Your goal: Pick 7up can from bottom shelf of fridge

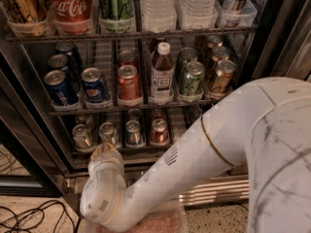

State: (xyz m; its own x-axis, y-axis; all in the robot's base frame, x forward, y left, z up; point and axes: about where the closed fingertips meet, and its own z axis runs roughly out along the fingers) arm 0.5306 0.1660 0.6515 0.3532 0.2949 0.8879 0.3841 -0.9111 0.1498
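Observation:
The fridge (pixel 272 38) stands open in front of me, with wire racks of cans and bottles. On the bottom shelf (pixel 121 152) several small cans stand in a row. The 7up can (pixel 108 132), pale with a silver top, is second from the left. My gripper (pixel 105 150) is at the end of the white arm, at the shelf's front edge, just below and in front of that can. The gripper's front end shows above the wrist.
On the bottom shelf a pale can (pixel 82 136) stands to the left, and a bluish can (pixel 132 131) and a reddish can (pixel 159 130) to the right. The rack above (pixel 131 106) holds Pepsi cans, red cans, a bottle and green cans. Black cables (pixel 34 215) lie on the floor at left.

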